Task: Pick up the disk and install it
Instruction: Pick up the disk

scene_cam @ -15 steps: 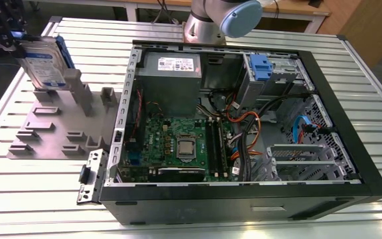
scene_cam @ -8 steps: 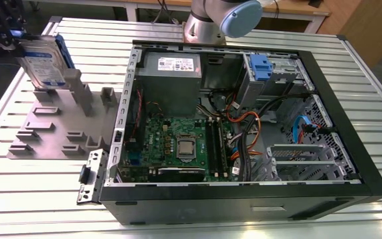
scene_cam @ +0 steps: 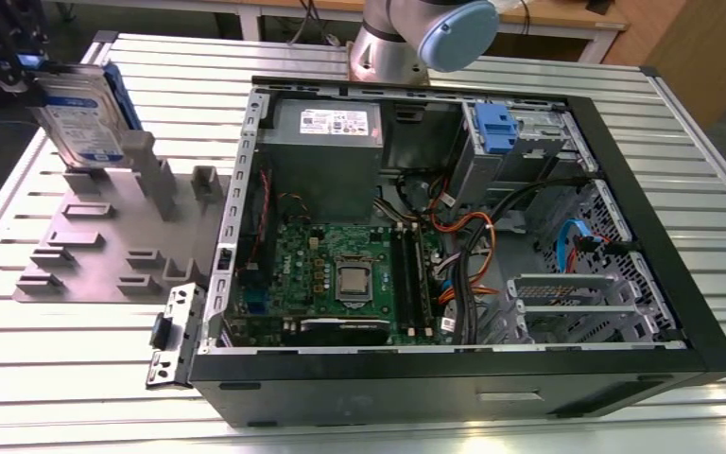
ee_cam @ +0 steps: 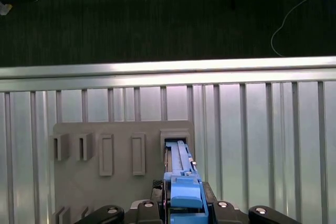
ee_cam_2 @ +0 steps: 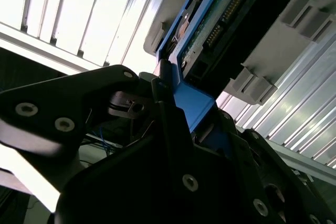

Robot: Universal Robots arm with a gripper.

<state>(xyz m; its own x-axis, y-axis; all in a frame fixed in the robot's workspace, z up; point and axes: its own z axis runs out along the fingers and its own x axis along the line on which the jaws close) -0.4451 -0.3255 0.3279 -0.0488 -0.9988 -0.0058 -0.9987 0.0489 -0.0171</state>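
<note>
Pinches the disk (scene_cam: 82,118) upright by its blue carrier edge between dark fingers (ee_cam_2: 169,109), at the exterior view's left, well apart from the open computer case (scene_cam: 665,312). Holds its lower end at or just above a slot (ee_cam: 176,136) in the grey holder plate (scene_cam: 98,251) on the table (scene_cam: 73,378); cannot tell whether clear. Has the grasp made; judging by position, has not yet carried or installed it.

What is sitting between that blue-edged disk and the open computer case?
In the exterior view, grey upright posts of the holder plate stand between the disk and the computer case.
</note>
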